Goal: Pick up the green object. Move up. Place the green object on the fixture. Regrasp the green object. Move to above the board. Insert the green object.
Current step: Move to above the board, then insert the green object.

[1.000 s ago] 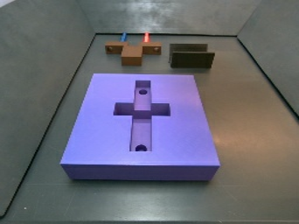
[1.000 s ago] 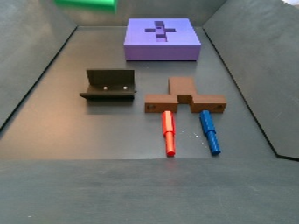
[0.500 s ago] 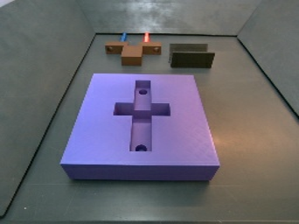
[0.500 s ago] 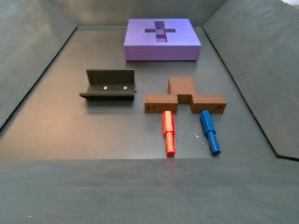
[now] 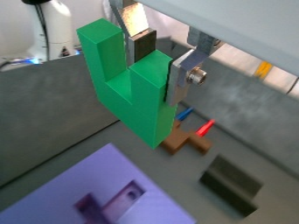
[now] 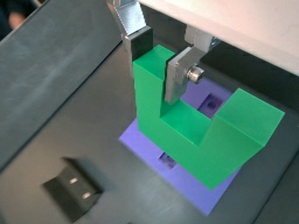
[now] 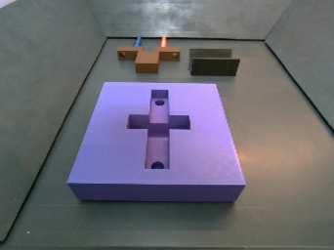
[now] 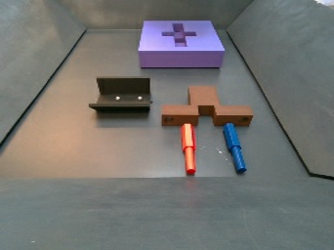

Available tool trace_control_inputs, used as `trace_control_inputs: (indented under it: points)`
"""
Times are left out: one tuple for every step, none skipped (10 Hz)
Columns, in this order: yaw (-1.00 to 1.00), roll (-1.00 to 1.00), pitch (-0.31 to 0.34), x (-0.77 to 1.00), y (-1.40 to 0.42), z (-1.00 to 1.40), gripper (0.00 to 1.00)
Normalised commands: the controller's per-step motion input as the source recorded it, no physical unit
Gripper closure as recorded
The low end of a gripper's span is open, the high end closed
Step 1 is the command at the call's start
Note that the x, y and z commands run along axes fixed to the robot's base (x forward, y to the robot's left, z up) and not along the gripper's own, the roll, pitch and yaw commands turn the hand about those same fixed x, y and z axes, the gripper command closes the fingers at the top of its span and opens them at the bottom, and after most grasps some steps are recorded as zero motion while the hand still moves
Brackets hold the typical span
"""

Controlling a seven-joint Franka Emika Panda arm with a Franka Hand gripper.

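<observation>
The end effector (image 6: pixel 160 54), high over the board (image 6: pixel 176 149), grips the green object (image 6: pixel 198 122); next it must descend and align for insertion.

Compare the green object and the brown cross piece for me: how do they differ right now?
The green object hangs in the air, clamped in the gripper above the floor; the brown piece lies flat on the floor. The green object is plain bright green; the brown piece has a red peg and a blue peg lying beside it. Both are chunky blocks with arms.
</observation>
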Motion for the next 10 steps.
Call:
trace_control_inputs:
  points:
    - [0.04, -1.00, 0.129, -0.07, -0.02, 0.02, 1.00]
    - [0.04, -0.80, 0.056, -0.08, 0.02, 0.00, 1.00]
    - [0.02, -0.60, 0.016, -0.07, 0.03, 0.00, 1.00]
    - [0.01, -0.37, -0.010, -0.06, 0.02, 0.00, 1.00]
    - [0.01, -0.28, -0.015, -0.04, 0.02, 0.00, 1.00]
    - [0.00, 0.00, 0.000, 0.00, 0.00, 0.00, 1.00]
    - [-0.01, -0.03, 0.000, 0.07, 0.00, -0.03, 1.00]
    - [-0.07, -0.10, 0.000, 0.14, 0.00, -0.20, 1.00]
    - [0.00, -0.17, -0.154, 0.05, 0.00, -0.62, 1.00]
    - [0.07, -0.22, -0.234, 0.23, 0.00, -0.53, 1.00]
